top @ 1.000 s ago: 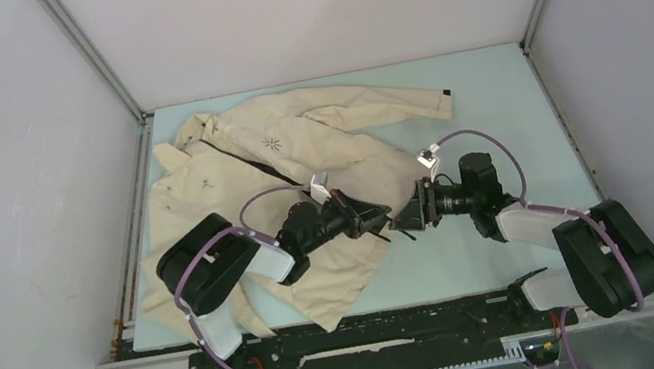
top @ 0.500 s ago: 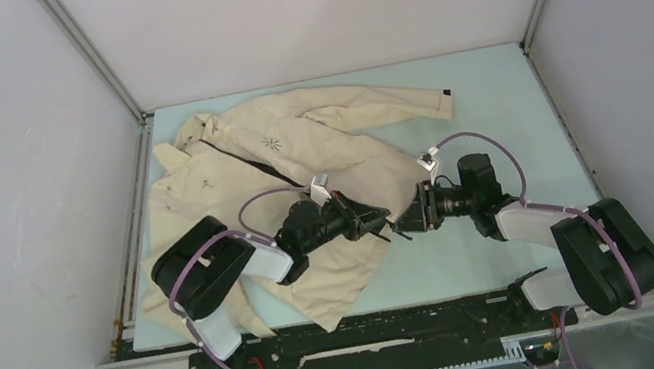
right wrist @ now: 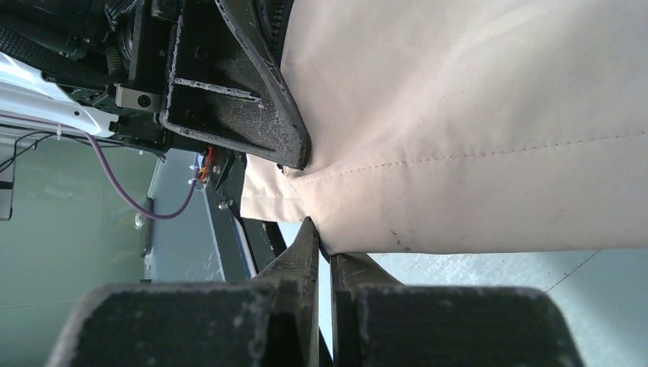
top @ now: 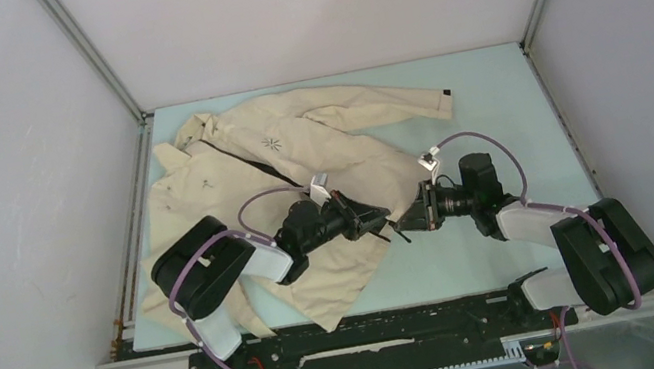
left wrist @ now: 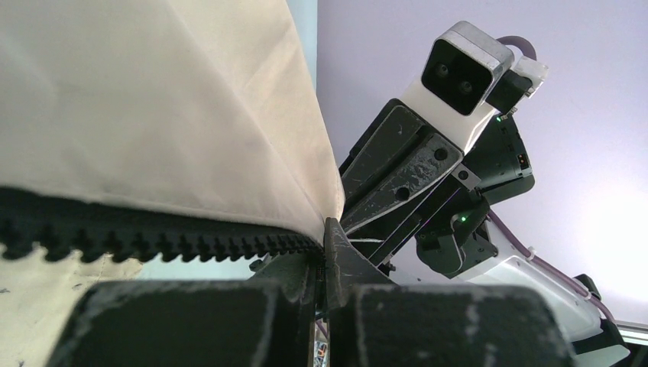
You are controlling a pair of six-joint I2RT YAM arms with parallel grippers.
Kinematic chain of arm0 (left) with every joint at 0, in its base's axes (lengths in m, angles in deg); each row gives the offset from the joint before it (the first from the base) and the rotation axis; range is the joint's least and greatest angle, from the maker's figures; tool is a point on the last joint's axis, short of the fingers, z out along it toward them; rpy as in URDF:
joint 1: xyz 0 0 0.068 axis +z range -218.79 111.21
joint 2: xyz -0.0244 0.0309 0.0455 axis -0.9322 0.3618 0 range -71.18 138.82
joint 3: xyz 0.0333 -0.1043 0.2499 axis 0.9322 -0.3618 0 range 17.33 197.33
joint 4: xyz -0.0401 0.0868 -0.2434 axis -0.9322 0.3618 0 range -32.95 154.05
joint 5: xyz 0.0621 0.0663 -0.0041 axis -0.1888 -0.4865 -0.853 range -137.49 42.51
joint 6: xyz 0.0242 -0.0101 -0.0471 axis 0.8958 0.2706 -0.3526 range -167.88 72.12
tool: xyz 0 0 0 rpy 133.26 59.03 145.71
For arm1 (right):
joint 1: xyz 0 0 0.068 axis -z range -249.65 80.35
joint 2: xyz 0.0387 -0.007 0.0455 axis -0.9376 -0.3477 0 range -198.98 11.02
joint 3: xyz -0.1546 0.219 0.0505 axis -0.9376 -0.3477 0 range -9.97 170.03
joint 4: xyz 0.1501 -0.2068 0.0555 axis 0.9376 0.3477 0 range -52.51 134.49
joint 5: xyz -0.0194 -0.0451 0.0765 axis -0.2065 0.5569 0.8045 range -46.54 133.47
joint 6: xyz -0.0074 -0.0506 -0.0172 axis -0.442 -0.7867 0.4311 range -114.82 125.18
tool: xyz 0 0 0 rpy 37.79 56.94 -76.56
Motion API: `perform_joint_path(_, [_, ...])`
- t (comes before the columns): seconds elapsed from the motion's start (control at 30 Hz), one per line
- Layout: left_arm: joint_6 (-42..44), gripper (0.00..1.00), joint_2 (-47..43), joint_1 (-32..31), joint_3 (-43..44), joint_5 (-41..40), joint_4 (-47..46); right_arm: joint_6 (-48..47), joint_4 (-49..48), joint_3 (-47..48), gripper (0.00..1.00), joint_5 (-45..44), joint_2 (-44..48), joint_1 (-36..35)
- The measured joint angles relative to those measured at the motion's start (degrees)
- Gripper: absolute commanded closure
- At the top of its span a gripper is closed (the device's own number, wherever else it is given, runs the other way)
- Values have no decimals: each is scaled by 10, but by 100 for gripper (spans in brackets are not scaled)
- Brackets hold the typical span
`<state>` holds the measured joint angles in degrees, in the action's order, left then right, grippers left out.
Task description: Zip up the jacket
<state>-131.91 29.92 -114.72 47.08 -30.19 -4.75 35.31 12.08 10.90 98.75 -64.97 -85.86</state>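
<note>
The beige jacket (top: pixel 296 149) lies spread over the left half of the table, collar at the far left, with its dark zipper running diagonally. At its near right hem corner my two grippers meet tip to tip. My left gripper (top: pixel 378 220) is shut on the end of the black zipper teeth (left wrist: pixel 153 243); in the left wrist view its jaws (left wrist: pixel 325 246) pinch the tape under the cloth (left wrist: pixel 153 99). My right gripper (top: pixel 398 226) is shut on the fabric edge (right wrist: pixel 474 138) just beside it, with its tips (right wrist: pixel 324 241) nipping the hem. The left gripper's finger (right wrist: pixel 252 92) is close above.
The light blue table (top: pixel 492 105) is bare to the right of the jacket. One sleeve with a black cuff tab (top: pixel 444 103) reaches toward the back right. White walls and metal posts enclose the table. A black rail (top: pixel 380 333) runs along the near edge.
My right gripper has closed from partly open onto the jacket's hem and edged slightly left toward the left gripper. The left gripper has kept its grip and place.
</note>
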Motion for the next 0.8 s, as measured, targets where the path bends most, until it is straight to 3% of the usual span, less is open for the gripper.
perform_joint_path(0.23, [0, 100, 0, 2, 0, 1, 1, 3, -5, -2, 100, 4, 1, 6])
perform_joint_path(0.47, [5, 100, -21, 5, 0, 12, 34, 11, -21, -6, 55, 14, 2, 9])
perform_joint_path(0.53, [5, 100, -27, 5, 0, 13, 41, 9, -19, -6, 50, 11, 3, 6])
perform_joint_path(0.8, [6, 100, -48, 5, 0, 16, 64, -1, 36, -19, 46, -40, 58, -30])
